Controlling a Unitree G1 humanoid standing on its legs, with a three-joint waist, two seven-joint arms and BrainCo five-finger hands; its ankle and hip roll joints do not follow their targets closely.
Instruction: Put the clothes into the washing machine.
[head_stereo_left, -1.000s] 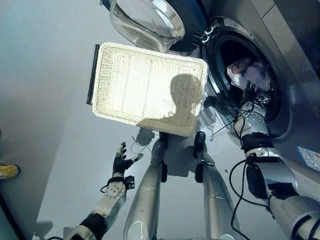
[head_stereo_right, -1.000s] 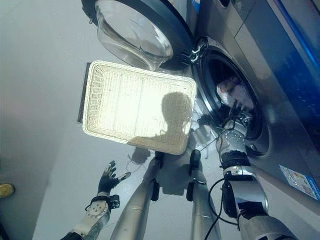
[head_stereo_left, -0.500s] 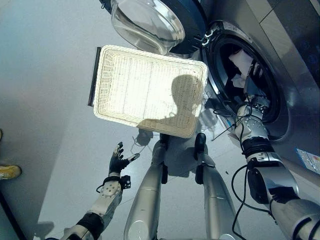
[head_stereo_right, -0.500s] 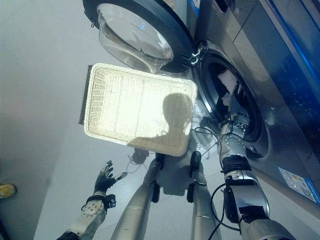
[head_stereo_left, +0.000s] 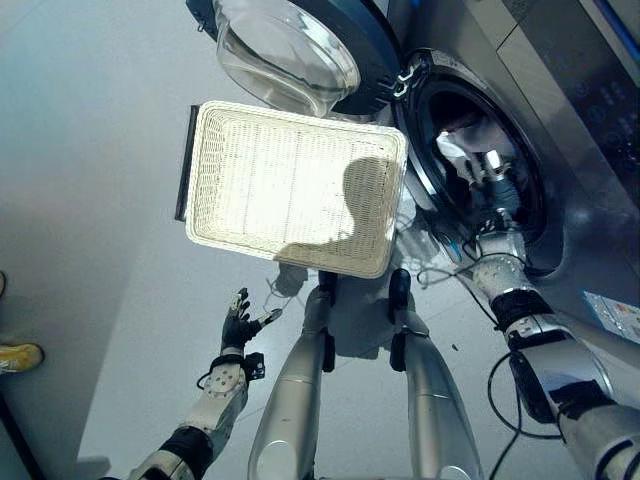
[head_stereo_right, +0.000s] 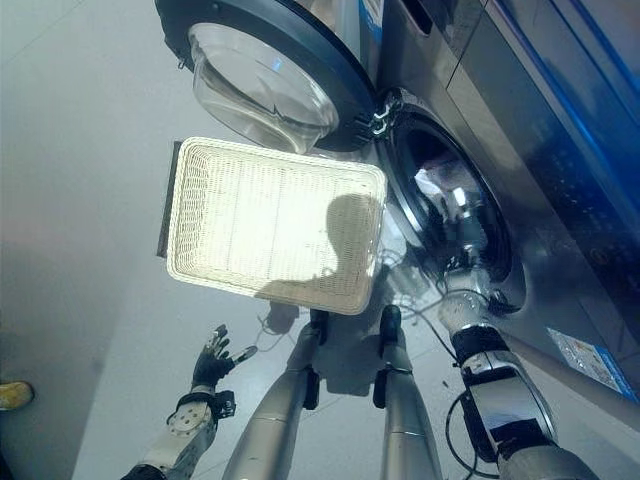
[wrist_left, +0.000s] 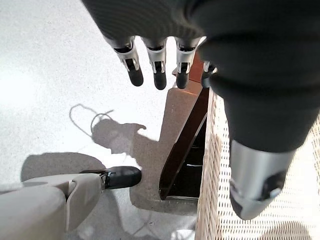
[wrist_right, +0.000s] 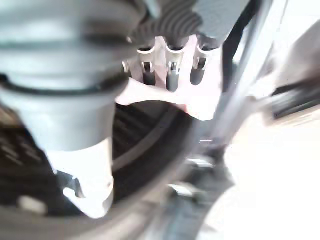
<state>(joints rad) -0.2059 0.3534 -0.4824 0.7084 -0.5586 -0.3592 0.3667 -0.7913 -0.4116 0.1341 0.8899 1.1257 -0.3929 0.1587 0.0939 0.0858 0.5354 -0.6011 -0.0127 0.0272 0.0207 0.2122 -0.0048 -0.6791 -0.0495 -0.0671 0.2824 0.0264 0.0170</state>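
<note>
- Since the earlier frames the right hand (head_stereo_left: 492, 178) has pushed deeper through the mouth of the washing machine (head_stereo_left: 560, 150), and the pale clothes (head_stereo_left: 452, 143) that were bunched at its fingers half a second ago now lie just beyond its fingertips, inside the drum.
- For the task this reads as a release: the garment looks delivered, and the wicker basket (head_stereo_left: 215, 215), well off to the left of that hand, shows a bare woven floor, so little or nothing seems left to load.
- In the right wrist view the right hand's fingers (wrist_right: 171, 77) run out straight and side by side, with pale cloth lying past their dark tips. They seem to rest against it rather than curl round it, though the blur there makes contact hard to judge.
- Just beside that hand runs the dark ribbed door seal (wrist_right: 145, 135); the glass door (head_stereo_left: 290, 50) stands swung wide, away from the hand, above the basket.
- Low over the floor (head_stereo_left: 90, 150), the left hand (head_stereo_left: 238, 322) hangs idle with fingers spread and relaxed, holding nothing; its own wrist view shows the basket's rim and dark handle beyond its fingertips, not touched.
</note>
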